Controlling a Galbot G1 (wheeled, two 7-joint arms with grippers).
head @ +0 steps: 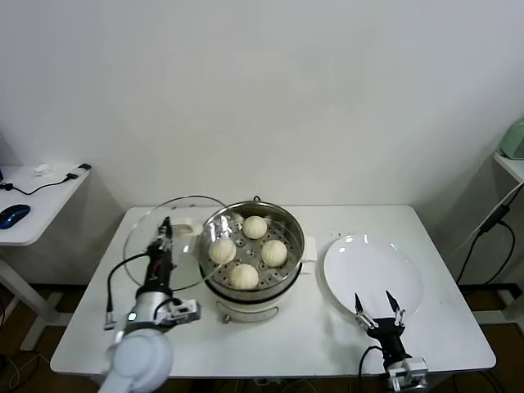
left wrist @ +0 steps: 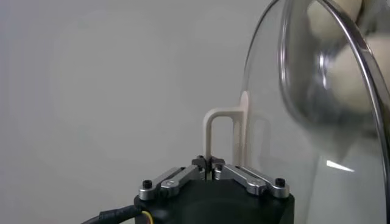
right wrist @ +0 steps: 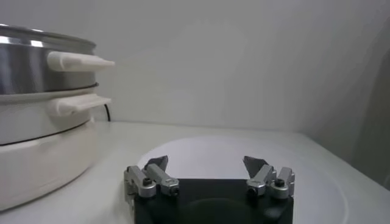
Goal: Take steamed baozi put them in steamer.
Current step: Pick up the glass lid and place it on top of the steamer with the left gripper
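Several pale round baozi (head: 255, 227) lie on the perforated tray inside the shiny steamer (head: 296, 235) at the table's middle. My left gripper (head: 166, 225) is shut on the white handle (left wrist: 222, 131) of the round glass lid (head: 151, 246). It holds the lid tilted just left of the steamer. Through the glass (left wrist: 341, 91) the baozi show blurred in the left wrist view. My right gripper (head: 376, 301) is open and empty at the front edge of the empty white plate (head: 372, 266). The right wrist view shows it (right wrist: 207, 161) over the plate (right wrist: 213, 146), with the steamer (right wrist: 42, 67) off to one side.
A side table (head: 37, 221) with a blue mouse (head: 15, 214) and cables stands at the far left. A shelf with a pale green item (head: 514, 139) and a hanging cable are at the far right. A wall runs behind the table.
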